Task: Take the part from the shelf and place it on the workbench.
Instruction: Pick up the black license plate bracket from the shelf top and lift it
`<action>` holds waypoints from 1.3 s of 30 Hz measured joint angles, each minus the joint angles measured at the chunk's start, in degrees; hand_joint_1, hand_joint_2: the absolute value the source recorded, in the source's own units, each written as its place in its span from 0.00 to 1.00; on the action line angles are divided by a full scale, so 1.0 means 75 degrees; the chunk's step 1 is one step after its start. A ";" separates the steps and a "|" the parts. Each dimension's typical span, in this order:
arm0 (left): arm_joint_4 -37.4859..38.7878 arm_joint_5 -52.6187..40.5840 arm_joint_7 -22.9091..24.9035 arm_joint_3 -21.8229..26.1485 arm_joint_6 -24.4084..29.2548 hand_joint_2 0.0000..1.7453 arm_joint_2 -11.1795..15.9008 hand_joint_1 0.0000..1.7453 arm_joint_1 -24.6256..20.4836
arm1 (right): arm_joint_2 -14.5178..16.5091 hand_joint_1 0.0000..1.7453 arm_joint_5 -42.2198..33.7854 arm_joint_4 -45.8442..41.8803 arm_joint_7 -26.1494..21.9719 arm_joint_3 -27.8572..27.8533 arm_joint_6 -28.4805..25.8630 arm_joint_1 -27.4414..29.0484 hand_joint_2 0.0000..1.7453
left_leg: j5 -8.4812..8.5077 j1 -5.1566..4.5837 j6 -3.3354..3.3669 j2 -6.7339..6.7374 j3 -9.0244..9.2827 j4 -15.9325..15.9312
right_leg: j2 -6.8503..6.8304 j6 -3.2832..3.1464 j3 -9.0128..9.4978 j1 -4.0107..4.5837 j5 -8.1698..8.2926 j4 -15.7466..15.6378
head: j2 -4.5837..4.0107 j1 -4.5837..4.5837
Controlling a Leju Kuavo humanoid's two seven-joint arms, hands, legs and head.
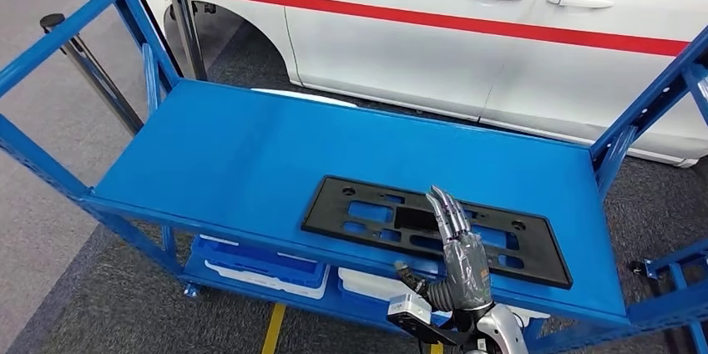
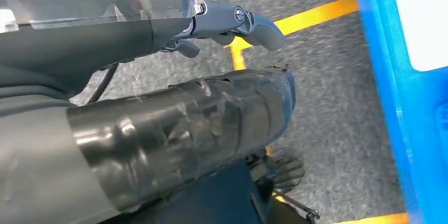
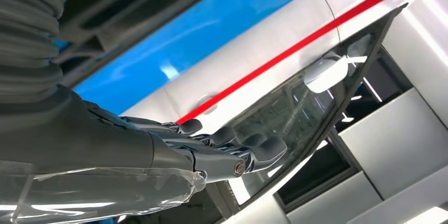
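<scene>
**benchrat:** Working big to small: white car (image 1: 467, 28) with a red stripe parked at the far side, blue shelf (image 1: 250, 154) in front of it, and the part, a flat black plate (image 1: 434, 227) with cutouts, lying on the top deck towards the near right edge. Right hand (image 1: 457, 250) is up over the near side of that plate, fingers straight and apart, holding nothing. Can't tell whether the fingertips are actually touching it or just above it. Left hand (image 2: 232, 26) hangs down by the floor near a yellow line, fingers loose, nothing in it.

**kuavo_fan:** So the reach is on, no grab yet. How would you take it?

**benchrat:** Plate's thin and lies flat, so there's no edge to pinch from above, I reckon. I'd drag it towards the near lip till it overhangs, then get the thumb under and fingers on top. Or hook fingers through one of the cutouts. It's long, so grab near the middle or it'll droop and swing. Lift straight up before turning, those blue uprights on the right are close.

**kuavo_fan:** Any part number or brand on it?

**benchrat:** Nothing I can read. No lettering on the plate, shelf or car.
</scene>
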 joint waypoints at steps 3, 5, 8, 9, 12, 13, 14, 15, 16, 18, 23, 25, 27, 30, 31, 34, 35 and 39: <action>0.0002 -0.0005 0.0018 -0.0001 0.0020 0.00 -0.0005 0.00 -0.0054 | -0.0017 0.00 0.0057 0.0008 0.0026 0.0001 0.0007 0.0003 1.00 | -0.0033 -0.0001 -0.0152 -0.0001 0.0046 0.0103 | 0.0019 -0.0172 0.0074 0.0029 0.0145 -0.0169 | 0.0000 -0.0027; 0.0002 -0.0012 0.0034 -0.0001 0.0062 0.00 -0.0004 0.00 -0.0062 | -0.0027 0.00 0.0081 0.0007 0.0036 -0.0002 0.0001 -0.0014 1.00 | -0.0043 0.0019 -0.0204 0.0013 -0.0118 0.0503 | 0.0018 -0.0283 0.0219 0.0020 0.0062 -0.0250 | 0.0000 -0.0030; 0.0004 -0.0015 0.0089 -0.0002 0.0153 0.00 -0.0006 0.00 -0.0069 | -0.0029 0.00 0.0101 0.0007 0.0055 -0.0004 -0.0001 -0.0011 1.00 | -0.0653 0.0029 -0.0258 0.0025 -0.0849 0.1706 | 0.0011 -0.0387 0.0401 0.0035 -0.0078 -0.0293 | 0.0000 -0.0034; 0.0004 -0.0015 0.0106 -0.0002 0.0170 0.00 -0.0006 0.00 -0.0063 | -0.0029 0.00 0.0103 0.0007 0.0061 -0.0004 -0.0001 -0.0007 1.00 | -0.0813 0.0029 -0.0269 0.0025 -0.1096 0.2008 | 0.0014 -0.0396 0.0449 0.0043 -0.0126 -0.0292 | 0.0000 -0.0033; 0.0002 -0.0015 0.0130 -0.0001 0.0194 0.00 -0.0005 0.00 -0.0040 | -0.0031 0.00 0.0104 0.0008 0.0072 -0.0004 -0.0001 0.0003 1.00 | -0.0256 0.0029 -0.0251 0.0026 -0.1233 0.1566 | 0.0038 -0.0387 0.0639 0.0059 -0.0268 -0.0286 | 0.0000 -0.0035; 0.0002 -0.0015 0.0131 -0.0001 0.0201 0.00 -0.0004 0.00 -0.0035 | -0.0032 0.00 0.0104 0.0009 0.0074 -0.0004 -0.0001 0.0004 1.00 | 0.0133 0.0025 -0.0225 0.0027 -0.1114 0.1073 | 0.0042 -0.0371 0.0701 0.0061 -0.0314 -0.0285 | 0.0000 -0.0032; 0.0003 -0.0015 0.0132 -0.0002 0.0208 0.00 -0.0004 0.00 -0.0037 | -0.0032 0.00 0.0104 0.0009 0.0077 -0.0004 0.0000 0.0004 1.00 | 0.0363 0.0005 -0.0203 0.0031 -0.1014 0.0638 | 0.0044 -0.0349 0.0748 0.0068 -0.0349 -0.0277 | 0.0000 -0.0031; 0.0003 -0.0015 0.0133 -0.0002 0.0219 0.00 -0.0003 0.00 -0.0048 | -0.0032 0.00 0.0104 0.0009 0.0082 -0.0004 0.0000 0.0002 1.00 | 0.0501 -0.0015 -0.0166 0.0032 -0.0945 0.0344 | 0.0044 -0.0316 0.0765 0.0075 -0.0377 -0.0271 | 0.0000 -0.0034; 0.0002 -0.0018 0.0135 -0.0002 0.0243 0.00 -0.0002 0.00 -0.0054 | -0.0032 0.00 0.0106 0.0010 0.0089 -0.0004 0.0000 0.0003 1.00 | 0.0544 -0.0037 -0.0125 0.0031 -0.0923 0.0208 | 0.0042 -0.0275 0.0767 0.0080 -0.0398 -0.0266 | 0.0000 -0.0035; 0.0002 -0.0026 0.0138 -0.0002 0.0315 0.00 -0.0001 0.00 -0.0059 | -0.0032 0.00 0.0114 0.0010 0.0104 -0.0004 -0.0001 0.0007 1.00 | 0.0578 -0.0063 -0.0054 0.0024 -0.0918 0.0183 | 0.0039 -0.0195 0.0770 0.0081 -0.0408 -0.0277 | 0.0000 -0.0042; 0.0002 -0.0067 0.0164 -0.0002 0.0526 0.00 -0.0028 0.00 -0.0056 | -0.0072 0.00 0.0181 0.0001 0.0164 -0.0004 0.0018 0.0020 1.00 | 0.0725 0.0019 0.0110 0.0058 -0.0781 -0.0027 | 0.0021 -0.0051 0.0646 0.0080 -0.0714 0.0112 | 0.0000 -0.0030; 0.0004 -0.0084 0.0182 -0.0004 0.0574 0.00 -0.0033 0.00 -0.0072 | -0.0101 0.00 0.0222 0.0006 0.0215 -0.0005 0.0076 0.0037 1.00 | 0.0722 0.0014 0.0146 0.0060 -0.0774 -0.0037 | 0.0016 0.0006 0.0217 0.0062 -0.1129 0.0982 | 0.0000 -0.0026; 0.0004 -0.0092 0.0200 -0.0004 0.0627 0.00 -0.0033 0.00 -0.0073 | -0.0151 0.00 0.0270 0.0016 0.0300 -0.0006 0.0197 0.0072 1.00 | 0.0704 0.0006 0.0152 0.0058 -0.0775 -0.0024 | 0.0014 0.0047 -0.0149 0.0039 -0.1287 0.1649 | 0.0000 -0.0027; 0.0003 -0.0101 0.0202 -0.0004 0.0670 0.00 -0.0039 0.00 -0.0072 | -0.0300 0.00 0.0319 0.0024 0.0445 -0.0007 0.0536 0.0082 1.00 | 0.0657 0.0004 0.0130 0.0042 -0.0754 0.0019 | 0.0011 0.0030 0.0252 0.0022 -0.0638 0.0728 | 0.0000 -0.0025; 0.0003 -0.0103 0.0200 -0.0004 0.0670 0.00 -0.0043 0.00 -0.0075 | -0.0370 0.00 0.0304 0.0025 0.0487 -0.0006 0.0714 0.0074 1.00 | 0.0635 -0.0009 0.0109 0.0035 -0.0750 0.0039 | 0.0011 0.0002 0.0491 0.0037 -0.0457 0.0238 | 0.0000 -0.0025; 0.0004 -0.0109 0.0199 -0.0005 0.0667 0.00 -0.0050 0.00 -0.0082 | -0.0643 0.00 0.0069 0.0013 0.0502 -0.0004 0.1435 0.0062 1.00 | 0.0601 -0.0037 -0.0001 0.0027 -0.0746 0.0044 | 0.0021 -0.0096 0.0748 0.0098 -0.0362 -0.0322 | 0.0000 -0.0029; 0.0003 -0.0117 0.0199 -0.0005 0.0665 0.00 -0.0050 0.00 -0.0085 | -0.0741 0.00 -0.0051 0.0007 0.0458 -0.0003 0.1666 0.0069 1.00 | 0.0597 -0.0039 -0.0044 0.0027 -0.0734 0.0031 | 0.0026 -0.0135 0.0754 0.0088 -0.0346 -0.0347 | 0.0000 -0.0030; 0.0003 -0.0138 0.0199 -0.0008 0.0658 0.00 -0.0050 0.00 -0.0099 | -0.1054 0.00 -0.0411 -0.0045 0.0278 0.0002 0.2275 0.0101 1.00 | 0.0079 -0.0023 -0.0168 0.0041 -0.1048 0.0796 | -0.0018 -0.0303 0.0839 0.0021 -0.0290 -0.0467 | 0.0000 -0.0040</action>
